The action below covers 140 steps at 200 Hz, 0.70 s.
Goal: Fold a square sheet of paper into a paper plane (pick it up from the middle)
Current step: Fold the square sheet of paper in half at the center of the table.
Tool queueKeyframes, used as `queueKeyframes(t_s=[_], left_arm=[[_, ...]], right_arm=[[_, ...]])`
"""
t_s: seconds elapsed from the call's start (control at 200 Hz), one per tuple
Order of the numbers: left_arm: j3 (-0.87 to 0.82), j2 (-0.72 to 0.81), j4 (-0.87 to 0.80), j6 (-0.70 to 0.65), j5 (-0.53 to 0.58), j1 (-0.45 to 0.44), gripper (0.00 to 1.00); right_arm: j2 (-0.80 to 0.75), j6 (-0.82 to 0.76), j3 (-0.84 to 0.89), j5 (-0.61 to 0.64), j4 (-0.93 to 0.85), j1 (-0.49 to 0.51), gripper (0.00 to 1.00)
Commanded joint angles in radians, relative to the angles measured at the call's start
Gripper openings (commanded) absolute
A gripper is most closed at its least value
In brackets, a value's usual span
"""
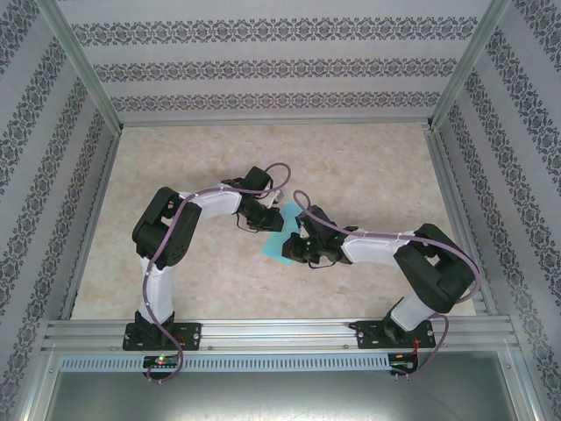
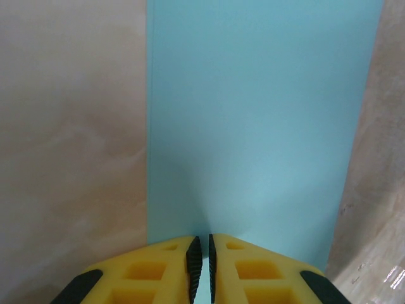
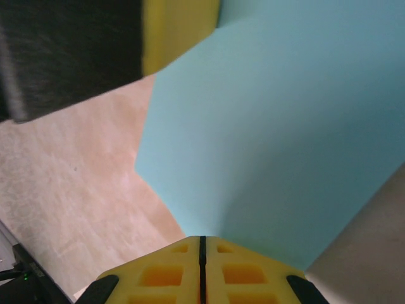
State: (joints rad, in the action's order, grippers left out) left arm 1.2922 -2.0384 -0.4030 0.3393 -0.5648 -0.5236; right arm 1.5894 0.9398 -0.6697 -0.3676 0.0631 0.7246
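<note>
left gripper (image 2: 201, 240) jaws nearly touching, resting on turquoise paper (image 2: 253, 126); right gripper (image 3: 202, 240) jaws pressed together on its edge, over marbled table (image 1: 368, 167).

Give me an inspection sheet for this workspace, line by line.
Surface: beige marbled table.
Job's things: turquoise paper at mid-table, between the two arms.
Clutter: nothing seen.
End effectors: left end effector slightly open on top of the paper and right end effector shut at its edge.
Cables: purple cables run along both arms.
Surroundings: patterned walls on three sides, aluminium frame at the near edge.
</note>
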Motion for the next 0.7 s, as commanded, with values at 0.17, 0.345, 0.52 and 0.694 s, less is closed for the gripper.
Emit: queueKeyframes(t_s=[0.17, 0.345, 0.52, 0.694], left_arm=[[-0.06, -0.124, -0.102, -0.03, 0.137, -0.006, 0.19], [-0.06, -0.125, -0.102, -0.031, 0.137, -0.004, 0.19], [-0.06, -0.126, -0.103, -0.034, 0.14, -0.005, 0.19], [-0.058, -0.129, -0.102, -0.03, 0.132, -0.004, 0.19]], right_arm=[[0.054, -0.017, 0.017, -0.001, -0.011, 0.01, 0.09], [-0.002, -0.02, 0.064, 0.019, -0.069, 0.022, 0.09], [-0.042, -0.01, 0.134, 0.033, -0.097, 0.023, 0.09], [-0.1, -0.03, 0.13, 0.061, -0.183, 0.021, 0.09]])
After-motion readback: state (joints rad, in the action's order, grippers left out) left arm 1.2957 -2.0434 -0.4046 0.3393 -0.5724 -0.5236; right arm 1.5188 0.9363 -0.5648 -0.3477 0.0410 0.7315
